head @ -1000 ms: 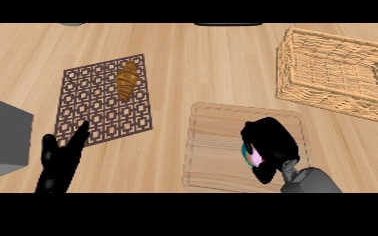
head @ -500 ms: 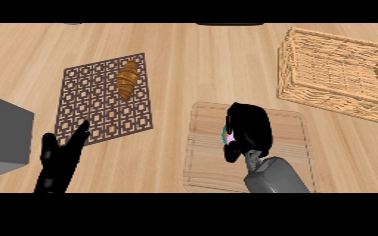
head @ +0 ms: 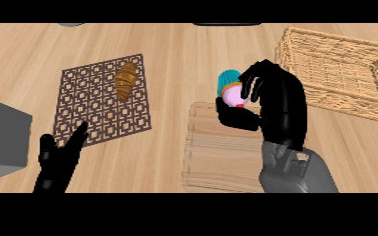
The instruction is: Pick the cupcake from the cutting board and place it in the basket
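Pink-frosted cupcake (head: 232, 91) sits gripped in the curled right robot hand (head: 275, 101), above the cutting board's (head: 221, 155) far edge; basket (head: 332, 70) lies just right. Left robot hand (head: 59, 160) rests open.

Wooden counter (head: 177, 50) with board (head: 221, 155), mat (head: 96, 105), basket (head: 332, 70)

- Brown lattice mat (head: 88, 107) lying flat on the wooden counter (head: 177, 55).
- Croissant (head: 126, 80) resting on the mat's upper right part.
- Grey box (head: 11, 140) at left edge.
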Robot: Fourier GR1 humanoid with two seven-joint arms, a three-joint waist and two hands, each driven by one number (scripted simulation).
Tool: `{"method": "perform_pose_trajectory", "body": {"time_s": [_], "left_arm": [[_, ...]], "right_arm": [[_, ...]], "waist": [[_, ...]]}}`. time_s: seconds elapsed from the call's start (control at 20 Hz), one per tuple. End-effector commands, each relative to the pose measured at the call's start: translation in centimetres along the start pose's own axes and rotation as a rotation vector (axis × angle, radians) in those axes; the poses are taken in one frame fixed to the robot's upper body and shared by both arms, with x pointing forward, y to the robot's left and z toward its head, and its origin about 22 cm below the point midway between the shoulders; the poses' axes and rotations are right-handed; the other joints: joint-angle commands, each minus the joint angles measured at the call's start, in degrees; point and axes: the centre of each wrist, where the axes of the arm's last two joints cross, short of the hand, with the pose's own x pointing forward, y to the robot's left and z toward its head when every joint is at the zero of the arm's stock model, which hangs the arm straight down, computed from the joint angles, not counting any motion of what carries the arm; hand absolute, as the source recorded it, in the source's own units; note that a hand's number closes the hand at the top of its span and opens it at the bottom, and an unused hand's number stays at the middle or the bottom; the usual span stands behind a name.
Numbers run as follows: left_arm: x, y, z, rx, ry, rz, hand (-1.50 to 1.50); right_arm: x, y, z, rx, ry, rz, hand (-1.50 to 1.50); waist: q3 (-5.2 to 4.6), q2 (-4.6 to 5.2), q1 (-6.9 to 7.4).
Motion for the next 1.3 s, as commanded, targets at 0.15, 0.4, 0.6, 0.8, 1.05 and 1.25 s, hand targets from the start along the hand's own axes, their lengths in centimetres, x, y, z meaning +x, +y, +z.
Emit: {"method": "perform_pose_trajectory", "body": {"time_s": [0.15,0.4,0.6,0.8,1.05,1.25], "left_arm": [[-1.0,-0.8,-0.5,-0.016,0.048,0.014,0.0],[-0.5,-0.7,-0.2,-0.02,0.031,0.016,0.0],[1.8,-0.2,-0.5,-0.034,0.029,0.012,0.0],[-0.7,-1.2,-0.2,-0.034,0.029,0.008,0.0],[0.5,-0.9,-0.8,-0.025,0.029,0.005,0.0],[-1.4,-1.2,-0.8,-0.041,0.025,-0.006,0.0]], "right_arm": [[4.0,-6.4,-2.6,-0.211,0.088,-0.052,1.5],[3.7,-12.8,-5.8,-0.276,0.113,-0.057,1.5],[4.4,-14.8,-8.4,-0.306,0.155,-0.059,1.5],[2.2,-17.1,-10.2,-0.307,0.176,-0.046,1.5],[-0.6,-16.6,-13.2,-0.281,0.208,0.032,1.5],[-1.9,-18.0,-15.9,-0.307,0.202,0.053,1.5]], "waist": [[-0.5,0.39,-0.05],[-0.46,0.43,0.09],[-0.45,0.46,0.24],[-0.45,0.48,0.23],[-0.45,0.57,0.41],[-0.47,0.66,0.66]]}}
